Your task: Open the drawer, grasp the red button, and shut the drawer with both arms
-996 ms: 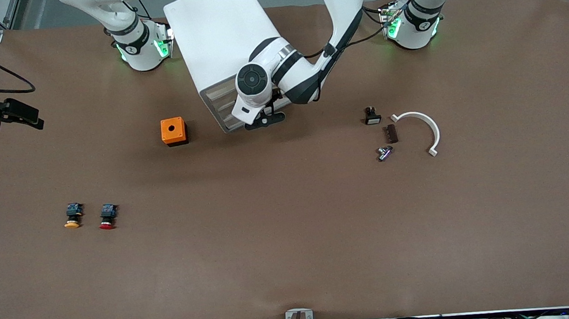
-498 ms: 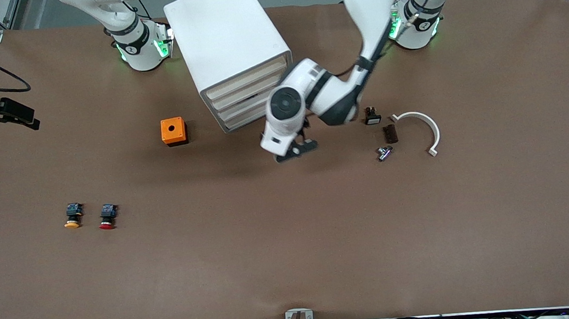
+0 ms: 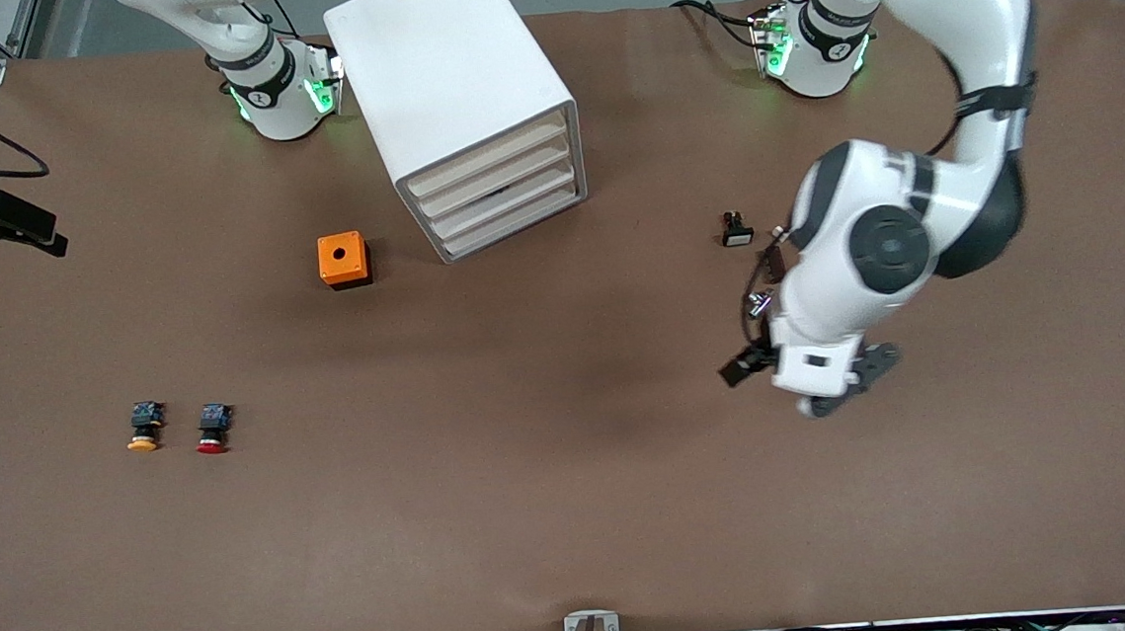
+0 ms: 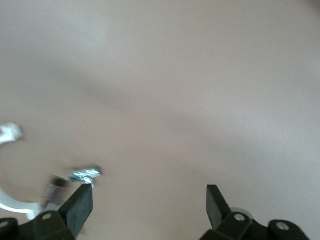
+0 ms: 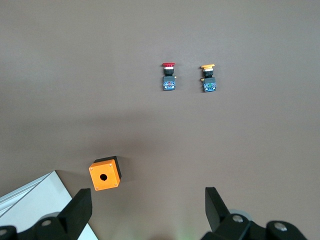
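Our left gripper (image 4: 150, 205) hangs with its fingers spread and empty over bare brown table toward the left arm's end, at about four o'clock from the white box cabinet (image 3: 447, 76) in the front view. A small silver metal fitting (image 4: 85, 174) lies just beside one finger. Our right gripper (image 5: 147, 207) waits high up, fingers also apart, holding nothing.

The shallow beige-fronted drawer (image 3: 498, 177), second from the top, looks level with its three neighbours, so we judge it shut. The tiny red-capped push button (image 3: 212, 428) lies on the open table at about seven o'clock from the cabinet, beside its orange-yellow-capped twin (image 3: 143, 427). The orange cube with a hole (image 3: 342, 260) sits between them and the cabinet. We judge that opening, grabbing and closing are all done.
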